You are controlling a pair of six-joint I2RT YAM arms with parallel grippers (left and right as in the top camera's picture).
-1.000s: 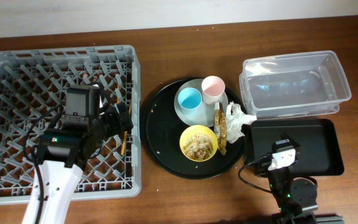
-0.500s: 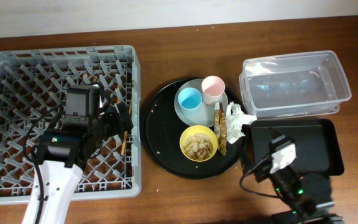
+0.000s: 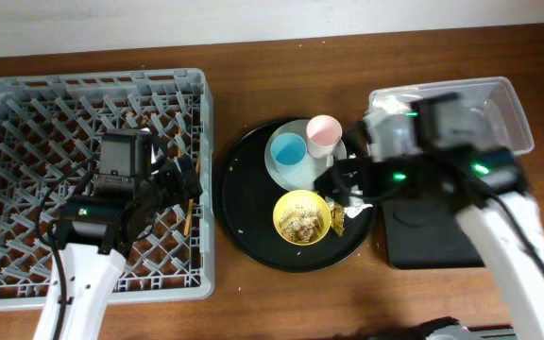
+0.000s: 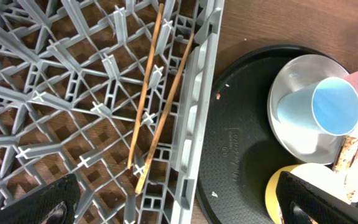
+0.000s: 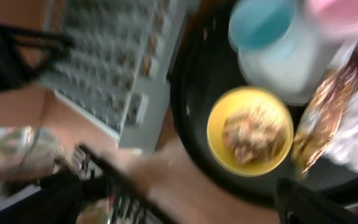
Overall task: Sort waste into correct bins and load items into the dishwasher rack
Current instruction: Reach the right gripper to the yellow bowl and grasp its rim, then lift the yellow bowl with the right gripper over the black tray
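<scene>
Motion-blurred, the yellow bowl [image 5: 250, 134] sits centre frame. The blue cup [image 5: 257, 22] stands at 12 o'clock, the grey rack [image 5: 148, 102] at 10 o'clock.

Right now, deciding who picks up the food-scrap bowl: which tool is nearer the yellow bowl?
Right. The right tool hovers over the round tray, just beside the yellow bowl; the left tool is over the dishwasher rack, across the tray to the bowl's left.

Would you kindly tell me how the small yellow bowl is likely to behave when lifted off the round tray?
The yellow bowl looks small and rigid, so it is probably light. It holds loose crumbly scraps, which would likely spill if it tilts. Its smooth rim may be slippery.
</scene>
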